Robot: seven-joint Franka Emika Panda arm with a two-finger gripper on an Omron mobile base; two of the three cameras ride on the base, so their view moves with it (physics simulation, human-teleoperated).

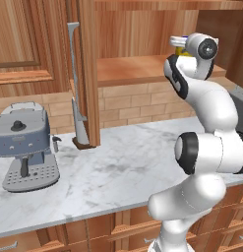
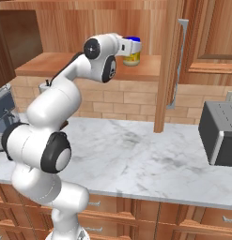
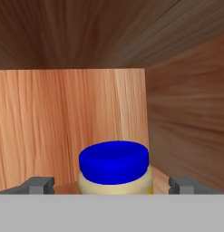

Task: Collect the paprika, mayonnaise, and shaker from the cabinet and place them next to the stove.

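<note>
1. The step in hand looks like the grasp of the mayonnaise point(image 3: 114, 168), the squat yellowish jar with a blue lid that stands on the wooden shelf inside the open cabinet point(image 2: 150, 70), near its right inner wall in the hand view
2. To do it well, the gripper point(image 3: 112, 185) should go further in along the shelf, level, so that the jar body and not the lid comes between the pads; in the hand view the blue lid sits roughly centred between the two dark fingertips point(image 3: 39, 185), so little sideways correction seems needed
3. The jar is wide, so I judge the margin on either side to be small; a slow, straight advance lowers the chance of a finger nudging the jar towards the back panel or tipping it
4. The close should come only once the jar sits well between the pads, low enough on the body that the grip does not slip up onto the lid
5. The open cabinet door with its silver bar handle point(image 2: 182, 47) hangs just to the right of the jar in the right base view, so the retreat should come straight back out before any turn
6. The fingers stand spread at their widest, one on each side of the jar; they hold nothing, and I see no contact with the jar yet
</note>
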